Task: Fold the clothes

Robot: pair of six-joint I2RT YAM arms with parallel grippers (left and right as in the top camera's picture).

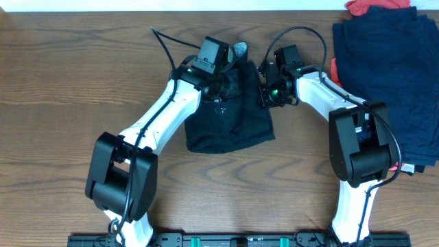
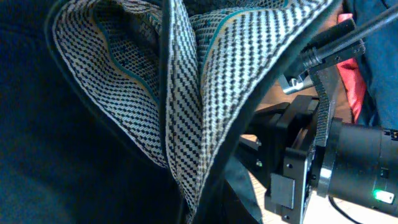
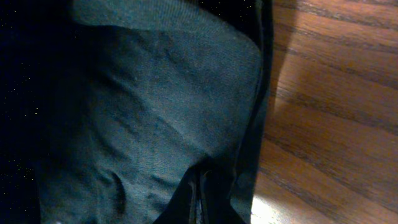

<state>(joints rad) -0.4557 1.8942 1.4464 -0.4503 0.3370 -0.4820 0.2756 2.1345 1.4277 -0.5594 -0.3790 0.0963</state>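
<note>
The black shorts (image 1: pixel 230 127) lie bunched at the table's middle, with a bit of the grey-white inner waistband (image 1: pixel 240 49) showing at their far edge. My left gripper (image 1: pixel 221 81) sits at the shorts' top left, with cloth gathered into it. In the left wrist view the checked waistband lining (image 2: pixel 186 93) hangs down the middle of the frame and narrows to a pinch at the bottom; my fingers are hidden. My right gripper (image 1: pixel 263 88) is at the shorts' top right edge. In the right wrist view black cloth (image 3: pixel 155 106) folds into a pinch at the bottom centre.
A stack of navy blue garments (image 1: pixel 394 75) lies at the far right, with a red-orange garment (image 1: pixel 370 7) behind it at the table's back edge. Bare wooden table (image 1: pixel 68 82) stretches to the left and in front of the shorts.
</note>
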